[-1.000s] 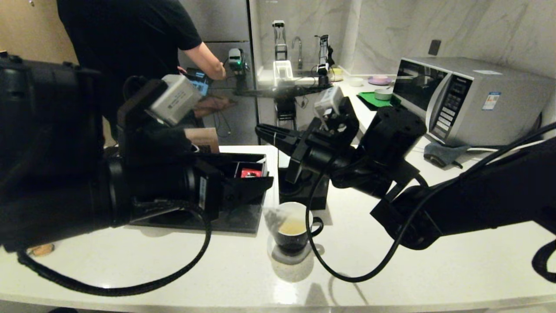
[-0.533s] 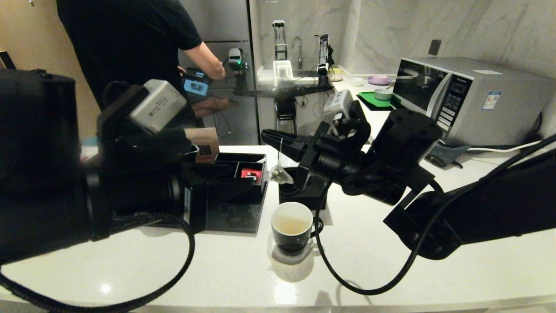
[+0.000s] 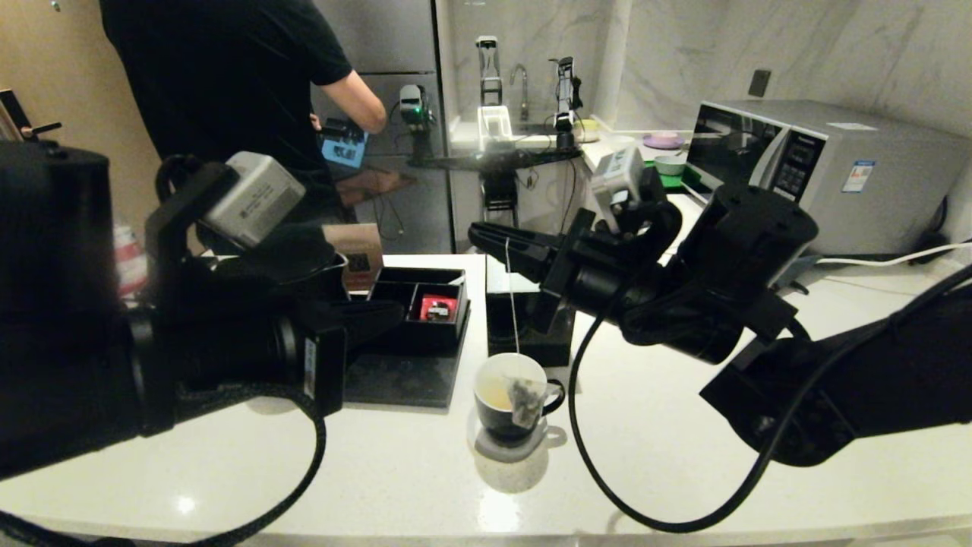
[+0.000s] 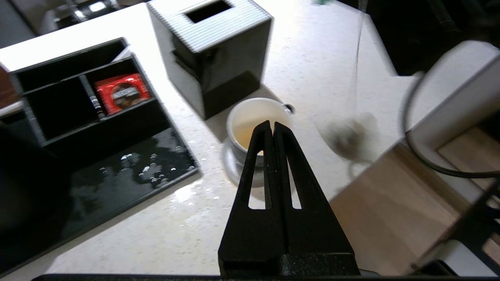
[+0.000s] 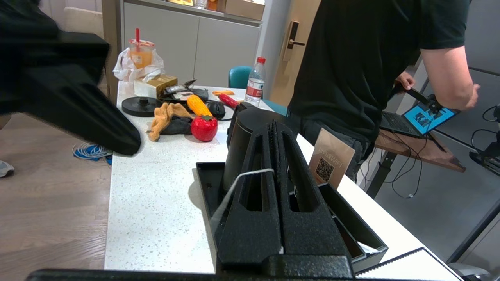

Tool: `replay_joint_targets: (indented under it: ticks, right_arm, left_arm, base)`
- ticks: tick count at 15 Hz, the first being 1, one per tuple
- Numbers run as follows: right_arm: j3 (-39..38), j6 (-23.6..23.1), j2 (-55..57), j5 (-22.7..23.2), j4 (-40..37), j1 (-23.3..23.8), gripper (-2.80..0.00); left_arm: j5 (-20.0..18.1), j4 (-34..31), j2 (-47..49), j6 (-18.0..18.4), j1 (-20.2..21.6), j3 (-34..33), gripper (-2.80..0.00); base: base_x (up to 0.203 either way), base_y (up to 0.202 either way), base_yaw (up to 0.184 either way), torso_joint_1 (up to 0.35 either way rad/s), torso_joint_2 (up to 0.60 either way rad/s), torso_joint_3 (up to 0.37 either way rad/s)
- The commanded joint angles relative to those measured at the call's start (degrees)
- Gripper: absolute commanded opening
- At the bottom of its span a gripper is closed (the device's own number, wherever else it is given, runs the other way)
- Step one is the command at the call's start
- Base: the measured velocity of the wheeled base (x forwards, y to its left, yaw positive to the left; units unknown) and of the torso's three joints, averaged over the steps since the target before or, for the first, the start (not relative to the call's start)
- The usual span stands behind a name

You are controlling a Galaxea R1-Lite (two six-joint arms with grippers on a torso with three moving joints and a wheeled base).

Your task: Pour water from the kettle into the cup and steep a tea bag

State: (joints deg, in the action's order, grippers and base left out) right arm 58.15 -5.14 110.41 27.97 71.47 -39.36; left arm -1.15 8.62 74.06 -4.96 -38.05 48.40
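The black cup (image 3: 501, 418) with its white inside stands on a coaster near the counter's front and holds pale yellowish water (image 4: 246, 134). My right gripper (image 3: 477, 231) hovers high above it, shut on the tea bag's string (image 5: 250, 173). The tea bag (image 3: 525, 403) dangles low on that string, blurred, at the cup's handle side; whether it touches the cup I cannot tell. It shows beside the cup as the tea bag (image 4: 347, 136) in the left wrist view. My left gripper (image 4: 271, 124) is shut and empty, left of the cup. The kettle (image 5: 238, 132) stands on the black tray.
A black tissue box (image 3: 524, 323) stands just behind the cup. Left of it is a black organiser (image 3: 425, 334) with a red packet (image 3: 437, 308), on a wet black tray (image 3: 402, 384). A microwave (image 3: 820, 167) is at the right; a person (image 3: 228, 76) stands behind the counter.
My right gripper rose and shifted right. The tea bag swung from the cup's left, up by the tissue box, then down to the cup's right. My left arm drew back leftward.
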Motion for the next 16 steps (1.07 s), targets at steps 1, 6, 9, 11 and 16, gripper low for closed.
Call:
replay_joint_targets:
  ticks: [1, 6, 9, 11, 16]
  right_arm:
    - [-0.8, 0.0, -1.1, 0.1, 0.4, 0.0, -2.8]
    - [-1.6, 0.0, -2.2, -0.9, 0.3, 0.1, -2.8]
    - [-1.7, 0.0, -2.8, -1.3, 0.3, 0.1, -2.8]
    - [-1.7, 0.0, -2.8, -1.3, 0.2, 0.1, -2.8]
    - [-1.7, -0.1, -2.8, -1.2, 0.3, 0.1, -2.8]
  left_arm:
    - [-0.4, 2.9, 0.5, -0.2, 2.9, -0.9, -2.8]
    - [-1.6, 24.6, 0.9, -0.4, 5.3, -12.8, -2.8]
    - [-0.8, 40.6, 2.8, -0.3, 10.5, -21.4, -2.8]
    - [-0.5, 48.4, 4.5, -0.3, 15.2, -26.5, -2.8]
    - [2.2, 57.5, 5.0, -0.3, 22.0, -38.6, -2.8]
  base:
    - [0.0, 0.0, 0.0, 0.0, 0.0, 0.0]
    - [0.0, 0.0, 0.0, 0.0, 0.0, 0.0]
    - [0.0, 0.0, 0.0, 0.0, 0.0, 0.0]
    - [0.0, 0.0, 0.0, 0.0, 0.0, 0.0]
    - [0.0, 0.0, 0.0, 0.0, 0.0, 0.0]
